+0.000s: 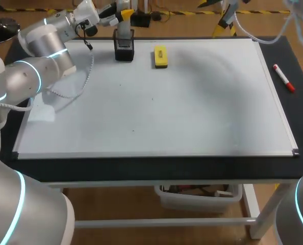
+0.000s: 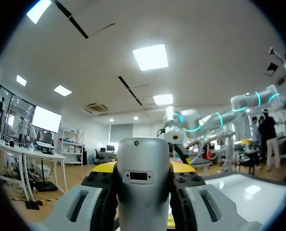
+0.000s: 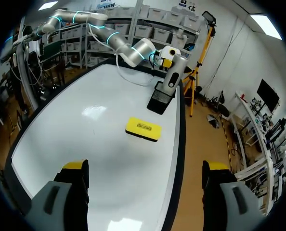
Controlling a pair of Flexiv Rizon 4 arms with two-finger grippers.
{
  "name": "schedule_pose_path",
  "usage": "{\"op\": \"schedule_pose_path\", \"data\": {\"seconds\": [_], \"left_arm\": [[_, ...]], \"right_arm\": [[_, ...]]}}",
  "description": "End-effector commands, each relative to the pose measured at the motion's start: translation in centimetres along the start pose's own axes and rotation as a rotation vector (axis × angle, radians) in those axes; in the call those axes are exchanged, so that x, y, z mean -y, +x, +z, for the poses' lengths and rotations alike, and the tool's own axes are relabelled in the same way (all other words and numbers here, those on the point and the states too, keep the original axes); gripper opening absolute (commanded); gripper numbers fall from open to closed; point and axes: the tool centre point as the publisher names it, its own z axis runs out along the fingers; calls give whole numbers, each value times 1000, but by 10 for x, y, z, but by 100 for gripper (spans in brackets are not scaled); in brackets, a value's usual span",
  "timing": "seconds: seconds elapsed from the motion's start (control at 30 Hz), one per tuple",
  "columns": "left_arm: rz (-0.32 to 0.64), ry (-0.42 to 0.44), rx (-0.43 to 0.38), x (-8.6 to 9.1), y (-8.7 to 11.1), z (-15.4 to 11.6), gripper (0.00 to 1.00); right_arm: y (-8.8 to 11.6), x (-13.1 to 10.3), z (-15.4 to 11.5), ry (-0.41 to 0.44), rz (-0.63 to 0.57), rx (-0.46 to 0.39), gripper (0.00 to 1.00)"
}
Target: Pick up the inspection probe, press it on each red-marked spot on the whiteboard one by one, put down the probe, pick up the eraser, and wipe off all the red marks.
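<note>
Left gripper (image 2: 143, 169) jaws clamped, right gripper (image 3: 145, 174) jaws spread wide

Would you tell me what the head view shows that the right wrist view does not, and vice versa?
Only the head view shows the red marker pen beside the white rectangular whiteboard. Only the right wrist view shows the shelves with boxes. Both show the whiteboard, the yellow rectangular eraser and the grey cylindrical probe in its black stand.
</note>
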Motion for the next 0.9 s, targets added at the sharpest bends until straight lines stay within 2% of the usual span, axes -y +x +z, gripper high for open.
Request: {"op": "schedule_pose_path", "data": {"seconds": [0.03, 0.43, 0.9], "left_arm": [[-9, 13, -497, -7, -8, -4, 0], [-79, 29, -579, -20, -8, -2, 0], [-117, 24, -615, -35, -6, -10, 0]], "right_arm": [[-7, 4, -1, -4, 1, -122, 100], [-7, 4, -1, -4, 1, -122, 100], [-7, 4, -1, -4, 1, -122, 100]]}}
